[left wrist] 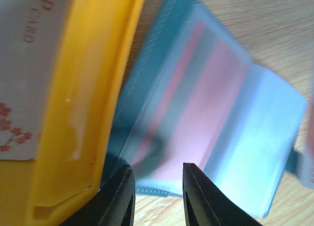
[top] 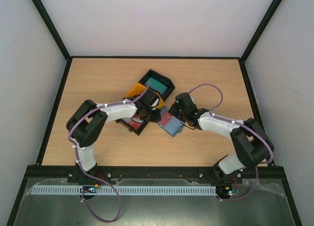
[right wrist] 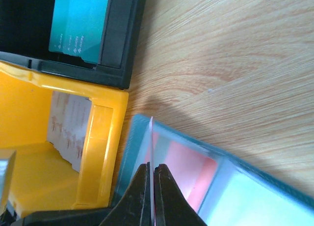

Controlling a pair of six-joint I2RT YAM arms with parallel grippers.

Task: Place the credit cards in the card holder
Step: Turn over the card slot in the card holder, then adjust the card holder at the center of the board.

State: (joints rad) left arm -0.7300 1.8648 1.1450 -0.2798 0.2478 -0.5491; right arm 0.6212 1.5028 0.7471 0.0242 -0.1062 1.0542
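The slate-blue card holder [top: 172,124] lies open on the table between my two grippers, with pink cards showing through its clear sleeves [left wrist: 196,103]. My right gripper [right wrist: 152,174] is shut on a thin credit card [right wrist: 152,137] seen edge-on, held upright over the holder's [right wrist: 245,196] left end. My left gripper [left wrist: 158,186] stands open just off the holder's near edge, with nothing between its fingers. Another white credit card [left wrist: 19,64] with red printing lies in the yellow tray [left wrist: 83,113]. From above, the left gripper [top: 157,115] and right gripper [top: 173,113] are close together.
The yellow tray [top: 135,91] touches the holder's left side and holds white cards [right wrist: 68,127]. Behind it a black tray [right wrist: 120,34] holds a teal-green card stack [right wrist: 78,24]. Another black tray [top: 133,127] sits under my left arm.
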